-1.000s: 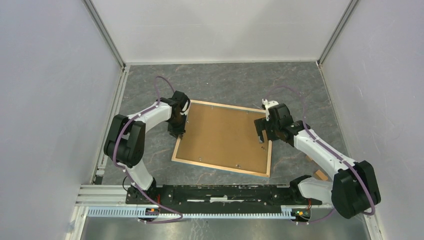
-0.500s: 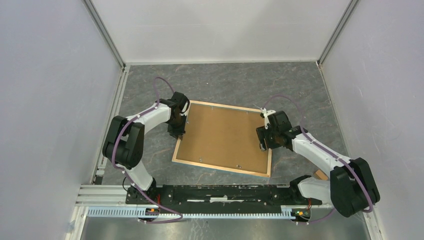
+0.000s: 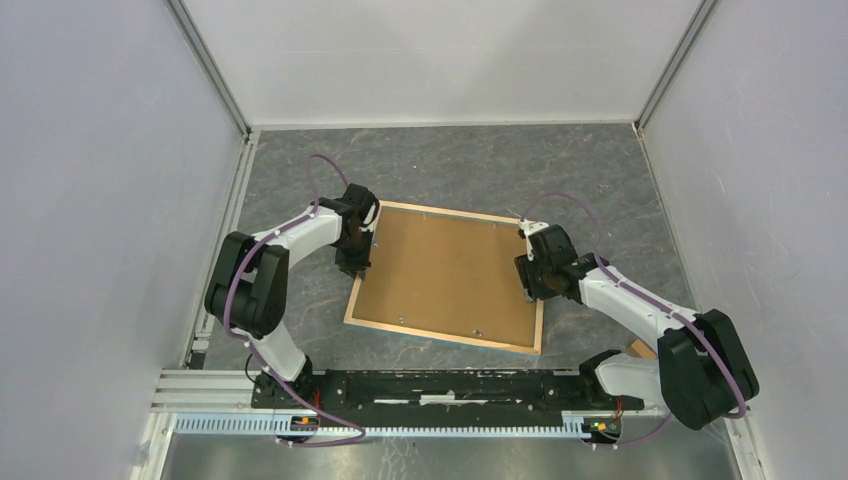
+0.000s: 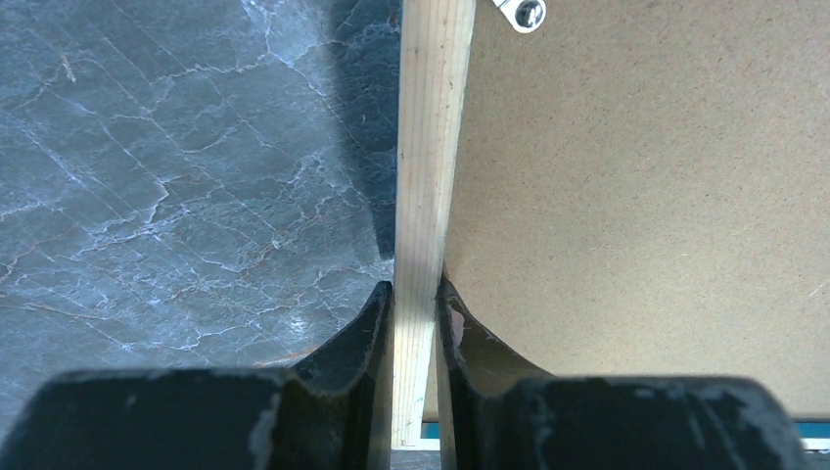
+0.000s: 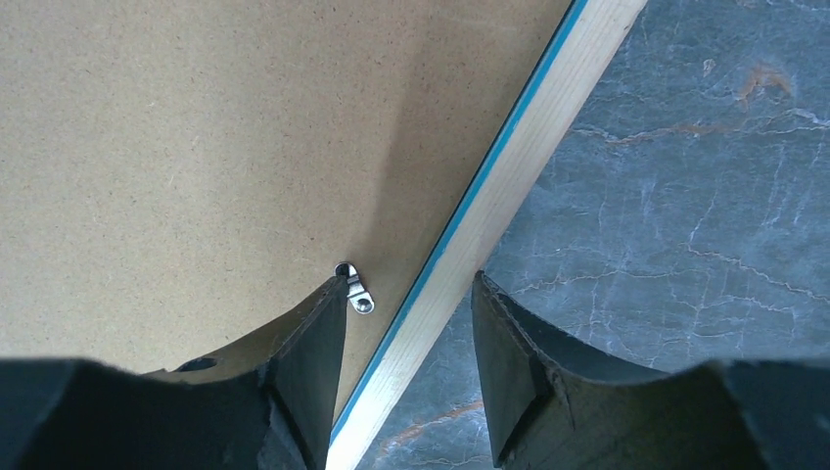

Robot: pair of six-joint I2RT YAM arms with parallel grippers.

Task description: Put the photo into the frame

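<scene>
From above, the large, thin rectangular frame (image 3: 440,336) with a light wood rim lies back up in the middle of the grey marbled table (image 3: 450,170). A plain brown backing board (image 3: 450,275) fills it. The left gripper (image 3: 357,268) is at the frame's left rim and the right gripper (image 3: 530,293) at its right rim.

The left wrist view shows the left gripper (image 4: 416,294) nearly closed, its black fingers (image 4: 377,323) pinching the frame's wood rim (image 4: 431,147) from both sides.

In the right wrist view the right gripper (image 5: 409,284) stands about half open astride the frame's rim (image 5: 529,157), gripping nothing. One finger is over the board beside a small metal clip (image 5: 356,291), and the other is outside the frame.
</scene>
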